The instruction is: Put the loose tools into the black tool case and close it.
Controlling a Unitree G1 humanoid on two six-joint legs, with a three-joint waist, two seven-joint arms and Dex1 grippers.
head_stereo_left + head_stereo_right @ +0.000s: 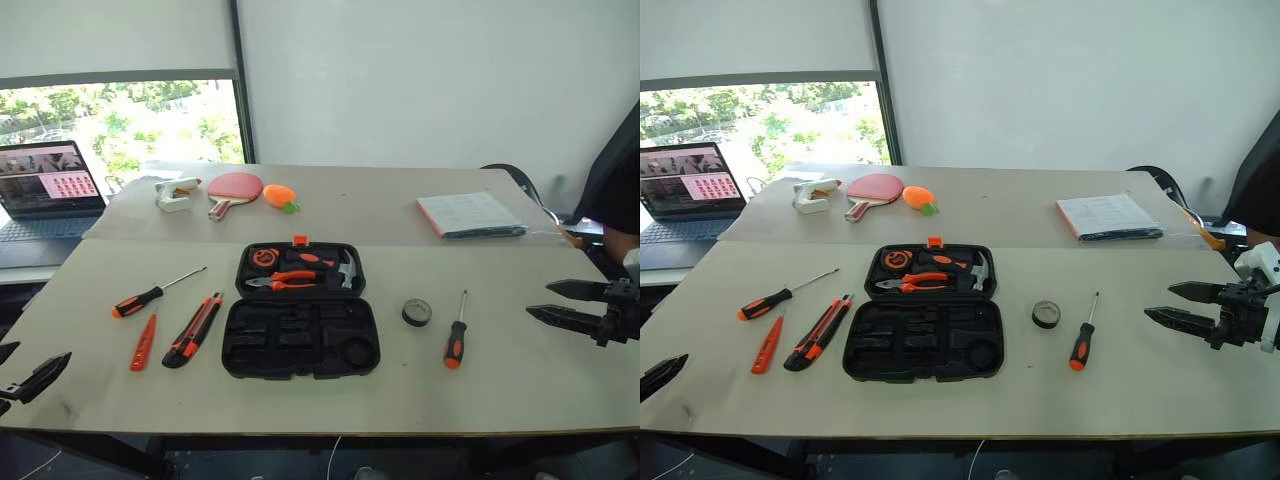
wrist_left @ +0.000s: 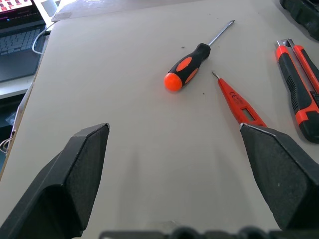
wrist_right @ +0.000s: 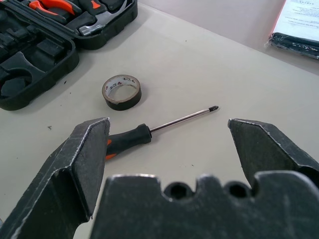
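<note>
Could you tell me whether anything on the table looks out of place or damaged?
Nothing looks damaged or spilled. The black tool case lies open, with five tools loose beside it: screwdriver, flat orange tool and utility knife to its left, tape roll and second screwdriver to its right.

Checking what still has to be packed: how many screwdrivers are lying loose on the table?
2. One screwdriver lies left of the open black tool case, beside the small flat orange tool. The other screwdriver lies right of the case, next to the black tape roll.
</note>
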